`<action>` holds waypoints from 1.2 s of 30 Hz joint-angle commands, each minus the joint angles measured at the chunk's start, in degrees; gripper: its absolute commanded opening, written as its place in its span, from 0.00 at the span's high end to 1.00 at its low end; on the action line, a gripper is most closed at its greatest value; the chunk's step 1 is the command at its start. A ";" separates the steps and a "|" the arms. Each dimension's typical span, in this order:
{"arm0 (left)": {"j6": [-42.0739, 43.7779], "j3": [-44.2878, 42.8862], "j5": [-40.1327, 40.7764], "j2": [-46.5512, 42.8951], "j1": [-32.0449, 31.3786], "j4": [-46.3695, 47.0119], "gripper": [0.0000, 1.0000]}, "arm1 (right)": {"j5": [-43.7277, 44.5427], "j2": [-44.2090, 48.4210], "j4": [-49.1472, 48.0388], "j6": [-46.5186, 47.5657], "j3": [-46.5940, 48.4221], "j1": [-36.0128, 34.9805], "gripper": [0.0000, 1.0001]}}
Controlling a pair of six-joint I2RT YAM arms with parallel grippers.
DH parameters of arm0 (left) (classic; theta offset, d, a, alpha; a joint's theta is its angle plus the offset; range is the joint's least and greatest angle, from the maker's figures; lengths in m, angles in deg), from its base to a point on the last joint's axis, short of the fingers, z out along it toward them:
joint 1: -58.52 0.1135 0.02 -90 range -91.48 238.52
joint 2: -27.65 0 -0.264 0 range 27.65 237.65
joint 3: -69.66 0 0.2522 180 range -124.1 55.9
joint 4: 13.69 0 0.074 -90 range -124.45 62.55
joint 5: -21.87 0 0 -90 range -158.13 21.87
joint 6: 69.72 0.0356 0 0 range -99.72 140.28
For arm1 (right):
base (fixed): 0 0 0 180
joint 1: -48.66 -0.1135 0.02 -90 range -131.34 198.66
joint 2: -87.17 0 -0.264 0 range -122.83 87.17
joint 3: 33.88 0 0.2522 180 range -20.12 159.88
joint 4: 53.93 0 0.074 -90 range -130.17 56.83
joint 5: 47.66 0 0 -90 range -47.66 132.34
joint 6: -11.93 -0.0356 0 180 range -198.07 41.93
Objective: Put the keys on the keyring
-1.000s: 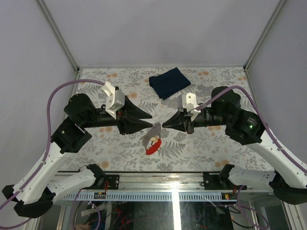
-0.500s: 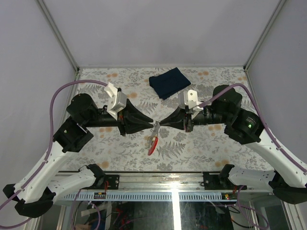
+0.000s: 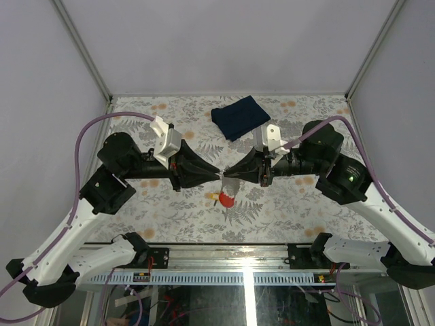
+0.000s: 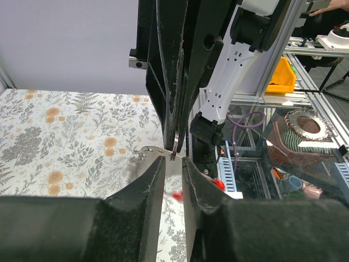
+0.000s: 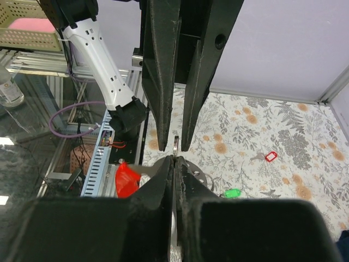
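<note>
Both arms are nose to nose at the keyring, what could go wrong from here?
1. The right tool pinches the thin keyring only at its very fingertips, above the table; a small slip could drop it, red tag and all.
2. The left tool sits tip to tip with it; any opposing pull could twist the ring or knock the fingers together.
3. The green key lies on the table, with both tools busy at the ring.
</note>
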State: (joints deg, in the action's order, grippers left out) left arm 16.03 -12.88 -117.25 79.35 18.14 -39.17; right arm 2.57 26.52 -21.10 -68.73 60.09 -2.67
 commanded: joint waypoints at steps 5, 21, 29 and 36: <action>-2.23 0.93 -2.03 0.06 -0.18 5.43 0.84 | -2.13 -0.07 -6.64 -2.39 -0.31 -0.35 1.00; -4.19 1.71 -1.62 -0.12 -0.50 8.74 0.90 | -3.30 -0.14 -8.22 -3.82 -1.57 -0.35 1.00; -3.44 1.95 0.22 0.10 -0.57 7.90 1.00 | -2.18 0.95 -8.84 -4.05 -2.88 -0.35 1.00; 0.72 -0.97 1.14 2.22 -0.50 1.95 1.00 | -1.20 1.14 -9.15 -3.72 -3.09 -0.33 1.00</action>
State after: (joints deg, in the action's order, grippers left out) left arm 13.99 -11.70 -118.08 80.11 18.00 -35.15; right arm 1.23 26.57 -25.73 -72.33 56.79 -2.67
